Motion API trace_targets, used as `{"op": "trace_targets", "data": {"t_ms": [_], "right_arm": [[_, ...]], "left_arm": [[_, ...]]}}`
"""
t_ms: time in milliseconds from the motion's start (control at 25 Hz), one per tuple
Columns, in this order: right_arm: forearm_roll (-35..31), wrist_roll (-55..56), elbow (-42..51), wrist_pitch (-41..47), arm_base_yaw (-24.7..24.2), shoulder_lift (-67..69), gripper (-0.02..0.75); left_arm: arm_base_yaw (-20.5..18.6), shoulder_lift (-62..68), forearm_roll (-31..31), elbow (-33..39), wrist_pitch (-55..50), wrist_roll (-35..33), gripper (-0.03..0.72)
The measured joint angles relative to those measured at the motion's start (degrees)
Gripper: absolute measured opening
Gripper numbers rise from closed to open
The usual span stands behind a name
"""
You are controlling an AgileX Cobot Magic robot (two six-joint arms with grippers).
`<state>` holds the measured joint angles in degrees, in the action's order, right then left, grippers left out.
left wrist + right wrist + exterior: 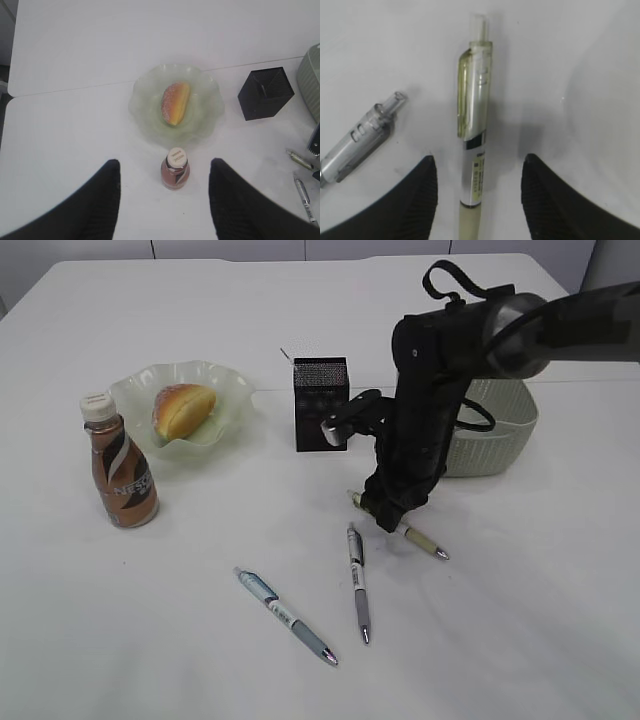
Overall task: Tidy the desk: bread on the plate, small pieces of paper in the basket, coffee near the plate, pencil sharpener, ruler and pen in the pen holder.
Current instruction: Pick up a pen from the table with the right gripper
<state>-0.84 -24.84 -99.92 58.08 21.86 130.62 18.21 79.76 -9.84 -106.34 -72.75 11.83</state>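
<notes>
Pen (pixel 472 145) w/ green clip: long axis vertical in wrist frame center, clicker toward top. We see right gripper (pixel 477 192) straddling it, jaws apart, not touching. Left gripper (pixel 165 192) open over coffee (pixel 175 172).

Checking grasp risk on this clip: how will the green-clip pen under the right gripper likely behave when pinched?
The green-clip pen looks like stiff plastic, so it probably won't bend. Its round barrel may roll if nudged, though the clip could check that. The right gripper straddles it with open jaws, so it should lift lightly.
</notes>
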Motion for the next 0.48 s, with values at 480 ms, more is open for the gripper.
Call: {"op": "trace_targets", "data": {"t_ms": [480], "right_arm": [[-0.3, -1.0, -0.3, -0.1, 0.0, 1.2, 0.428]], "left_arm": [[0.0, 0.0, 0.0, 0.0, 0.0, -0.1, 0.393]]}}
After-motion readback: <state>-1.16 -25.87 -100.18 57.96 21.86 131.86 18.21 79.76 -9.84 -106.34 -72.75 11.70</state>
